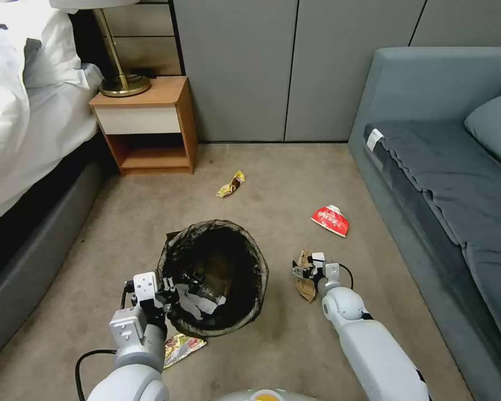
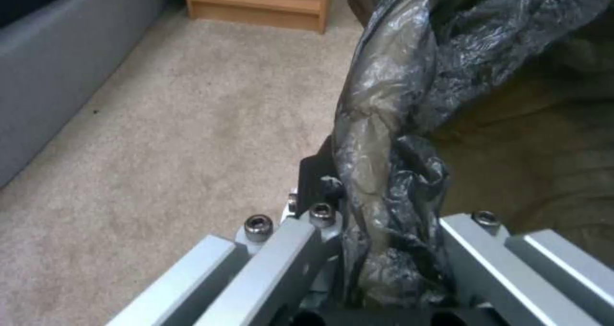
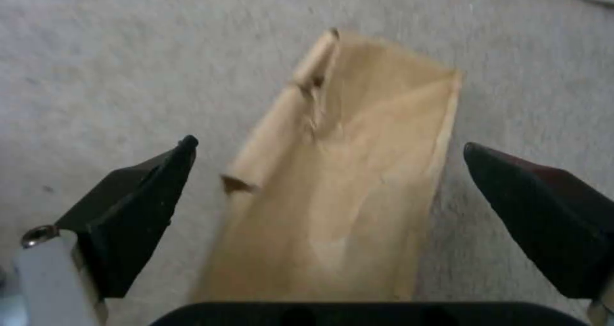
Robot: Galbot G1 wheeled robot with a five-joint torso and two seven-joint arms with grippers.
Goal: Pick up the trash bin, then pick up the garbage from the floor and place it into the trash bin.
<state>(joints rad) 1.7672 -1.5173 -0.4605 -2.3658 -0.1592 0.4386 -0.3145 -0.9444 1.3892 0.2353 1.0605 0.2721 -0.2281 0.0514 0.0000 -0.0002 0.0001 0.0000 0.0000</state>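
While the bin is held at its rim, the right arm lines up on a scrap of litter.

Left gripper: the left gripper (image 1: 175, 292) has its jaws clamped together on the bag-covered rim of the trash bin (image 1: 214, 275), on the bin's left side; the left wrist view shows the crinkled black bag (image 2: 390, 172) bunched between the metal fingers.

Trash bin: it sits low over the carpet just ahead of the robot, mouth up, with a white scrap inside.

Right gripper: the right gripper (image 3: 329, 172) is down at the floor just right of the bin, jaws wide apart.

Key relation: the brown cardboard scrap (image 3: 345, 182) lies between the open fingertips, its long axis running straight away from the wrist, so the jaws straddle its narrow width. Neither fingertip appears to touch it yet.

Judgement: closing across that width looks the natural grasp; the bin mouth is then a short move to the left.

Other garbage: a red-and-white wrapper (image 1: 331, 220) lies farther ahead on the right arm's side, a yellow-brown wrapper (image 1: 231, 184) well ahead near the nightstand (image 1: 147, 125), and another wrapper (image 1: 181, 348) beside the left arm.
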